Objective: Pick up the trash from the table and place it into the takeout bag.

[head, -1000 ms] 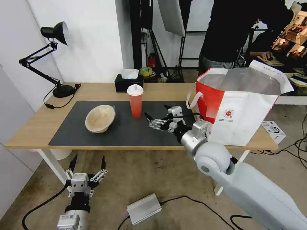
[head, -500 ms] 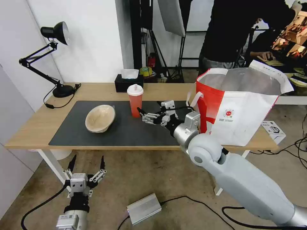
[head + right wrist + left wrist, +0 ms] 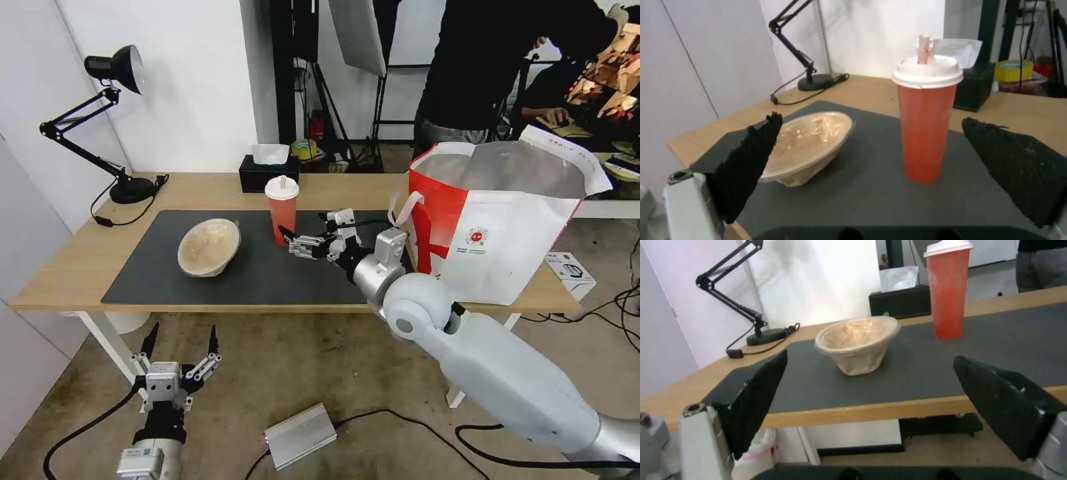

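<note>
1. Reaching over the dark mat (image 3: 260,267) with my right gripper (image 3: 303,231), I have its fingers spread wide and empty, just beside the red drink cup (image 3: 283,211).
2. The cup stands upright on the table (image 3: 80,267), between my fingertips as my right wrist camera sees it.
3. The tan pulp bowl (image 3: 209,247) lies tilted on the mat.
4. The takeout bag (image 3: 497,220) stands open at the table's right end.
5. My left gripper (image 3: 180,340) hangs open and empty below the table edge.
</note>
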Motion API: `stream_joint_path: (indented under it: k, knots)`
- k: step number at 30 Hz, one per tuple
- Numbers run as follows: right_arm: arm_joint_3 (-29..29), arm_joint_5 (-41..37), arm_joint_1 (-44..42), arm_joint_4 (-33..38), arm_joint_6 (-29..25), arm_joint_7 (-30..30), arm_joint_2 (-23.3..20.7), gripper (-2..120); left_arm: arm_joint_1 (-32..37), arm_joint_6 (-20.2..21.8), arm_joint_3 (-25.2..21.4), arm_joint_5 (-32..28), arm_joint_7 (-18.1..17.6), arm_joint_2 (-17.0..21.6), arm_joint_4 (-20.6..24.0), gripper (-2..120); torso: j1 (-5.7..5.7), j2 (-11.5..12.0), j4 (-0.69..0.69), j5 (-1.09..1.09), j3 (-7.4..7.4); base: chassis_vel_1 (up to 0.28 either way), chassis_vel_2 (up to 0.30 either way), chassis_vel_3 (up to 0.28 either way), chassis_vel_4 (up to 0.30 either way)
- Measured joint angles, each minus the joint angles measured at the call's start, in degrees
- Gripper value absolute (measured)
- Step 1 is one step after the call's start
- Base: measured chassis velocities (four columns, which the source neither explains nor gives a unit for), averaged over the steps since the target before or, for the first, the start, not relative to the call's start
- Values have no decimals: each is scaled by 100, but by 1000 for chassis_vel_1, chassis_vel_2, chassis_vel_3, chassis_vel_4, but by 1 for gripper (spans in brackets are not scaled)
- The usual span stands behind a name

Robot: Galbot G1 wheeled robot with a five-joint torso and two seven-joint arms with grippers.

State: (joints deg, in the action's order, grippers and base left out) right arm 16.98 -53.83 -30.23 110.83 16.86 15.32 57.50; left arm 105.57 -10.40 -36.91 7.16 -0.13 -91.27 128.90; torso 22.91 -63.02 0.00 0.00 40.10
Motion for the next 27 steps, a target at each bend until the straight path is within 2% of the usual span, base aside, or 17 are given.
stream_joint_path:
  k: [27]
  knots:
    - [371,170,283,-512,-116,-222,143,100,-6,-24,-8,-24,-7,1,-27,100,0,-1,0,0,0,0,0,0,0]
